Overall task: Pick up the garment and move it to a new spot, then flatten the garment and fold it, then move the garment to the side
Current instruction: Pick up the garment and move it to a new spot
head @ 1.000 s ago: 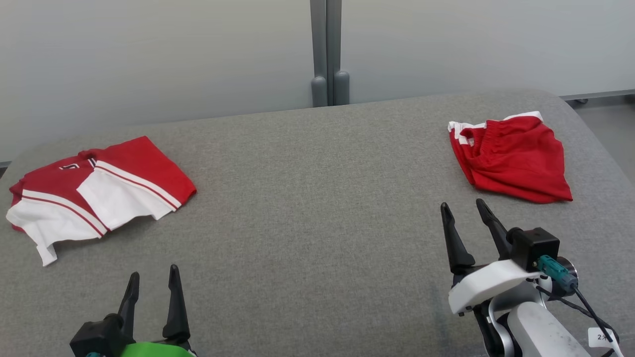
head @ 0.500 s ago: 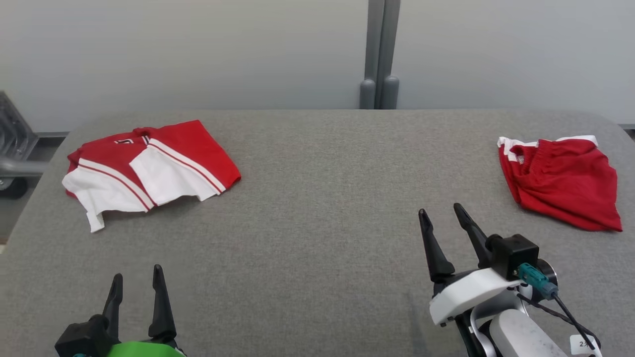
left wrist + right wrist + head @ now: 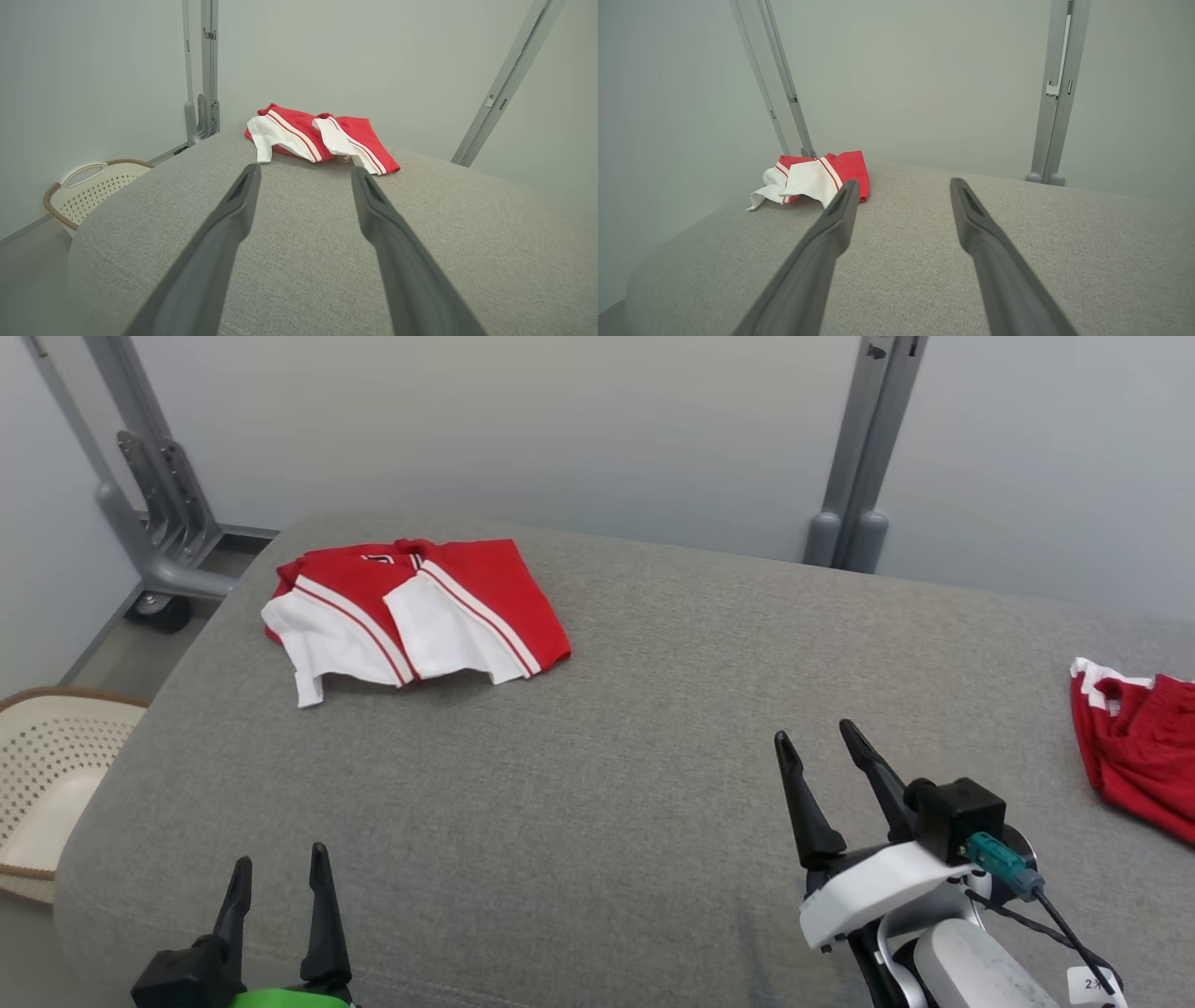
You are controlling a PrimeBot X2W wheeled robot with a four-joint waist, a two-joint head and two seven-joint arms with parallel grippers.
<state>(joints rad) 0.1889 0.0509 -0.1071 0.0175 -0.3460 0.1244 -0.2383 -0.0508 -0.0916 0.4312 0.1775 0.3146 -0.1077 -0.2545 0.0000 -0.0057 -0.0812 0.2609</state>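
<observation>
head view has the red-and-white shirt lying loosely bunched near the far left corner of the grey padded bench, with nothing touching it. the left gripper hovers at the near left edge, fingers spread apart and empty. the right gripper hangs over the near middle, likewise spread and empty (each wrist view frames the shirt past parted fingers). red shorts lie at the right edge. a pale basket sits on the floor off the left edge.

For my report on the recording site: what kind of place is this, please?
Probably a lab or test room for folding laundry: a grey padded table with a red-and-white shirt, a perforated laundry basket on the floor, bare walls with metal posts.
</observation>
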